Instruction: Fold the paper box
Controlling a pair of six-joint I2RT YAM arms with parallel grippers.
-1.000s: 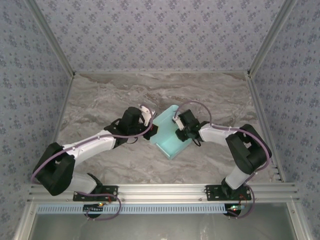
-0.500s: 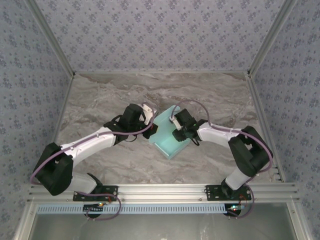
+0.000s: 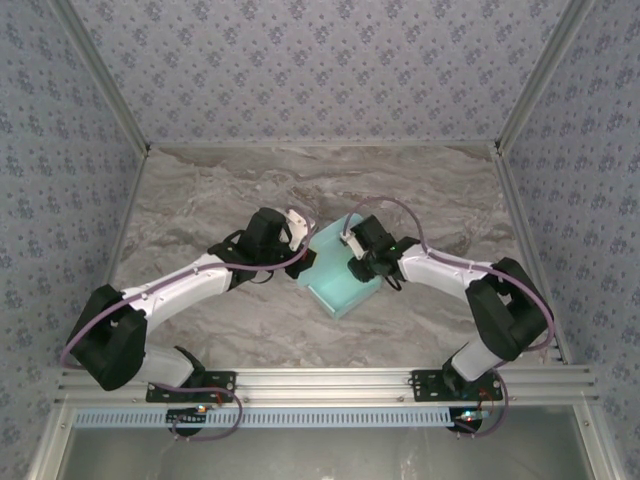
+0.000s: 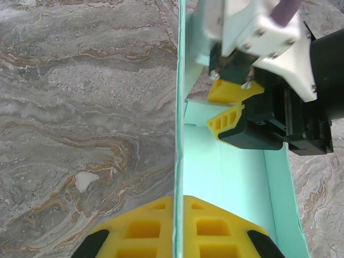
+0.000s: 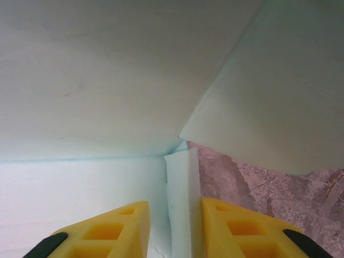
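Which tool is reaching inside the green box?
The right tool: its yellow fingers are down inside the paper box. The left tool is at the edge instead, with one upright wall between its fingers.

I'm seeing the paper box (image 3: 343, 285) as thin matt card, the counter (image 3: 200, 200) as smooth veined stone, the pincer fingers (image 5: 113, 231) as ribbed plastic.

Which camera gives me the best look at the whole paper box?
The top external view: it takes in the whole paper box at once. The left wrist view looks along one raised wall, edge-on, into its inside. The right wrist view sits close inside a corner.
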